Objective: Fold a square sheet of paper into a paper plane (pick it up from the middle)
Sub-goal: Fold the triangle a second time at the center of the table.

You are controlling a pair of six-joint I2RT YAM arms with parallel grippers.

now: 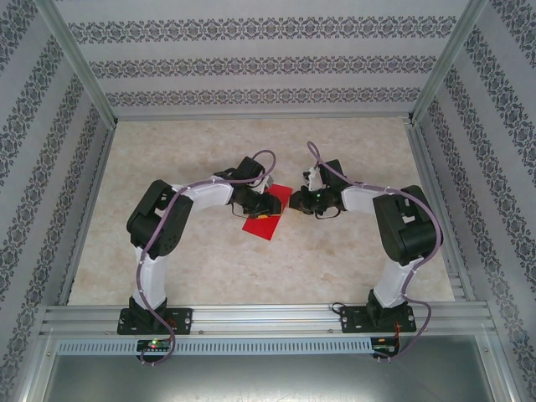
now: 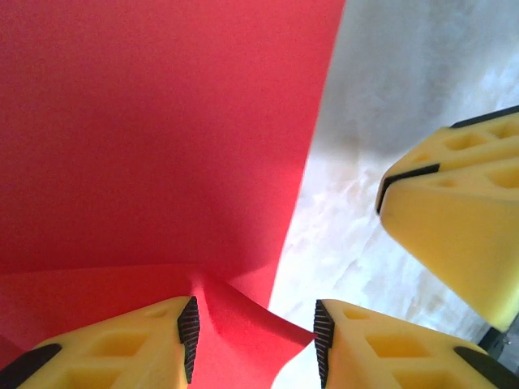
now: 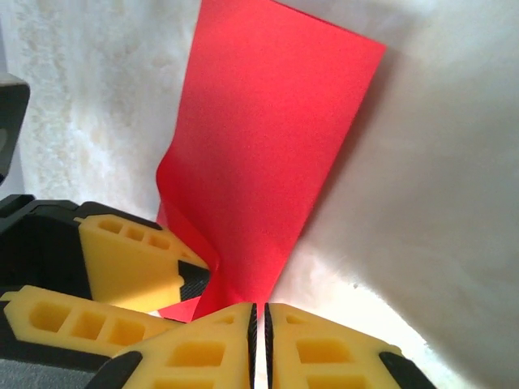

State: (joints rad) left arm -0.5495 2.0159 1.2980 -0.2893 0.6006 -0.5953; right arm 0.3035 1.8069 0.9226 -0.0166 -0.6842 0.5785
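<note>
The left gripper (image 2: 251, 324) has its jaws apart. A raised, buckled fold at the middle of the sheet of paper (image 2: 162, 138) stands in the gap. Its crest is just beside the ribbed pad on one side and its tip reaches almost to the pad on the other. Neither pad presses it.

The right gripper (image 3: 259, 312) has its jaws together, with only a hairline slit between the yellow fingers. From the left wrist, its closed tip sits just beside the paper's long edge, with a strip of pale surface (image 2: 405, 65) showing between them. It appears to hold nothing. From the right wrist, one of the left fingers (image 3: 130, 259) rests against the buckled middle of the paper.

The paper is bright red and plain. It is a narrow rectangle rather than a full square, and it has no pointed nose. It lies on the surface with only the middle at the jaws lifted and creased. From the right wrist, its long axis runs away from the jaws to a square-cut far end. From above, the paper (image 1: 261, 224) lies near the middle of the marbled surface (image 1: 209, 276), under the left gripper, with the right gripper just beside it. It is slanted, with its long axis running from far-right to near-left.
</note>
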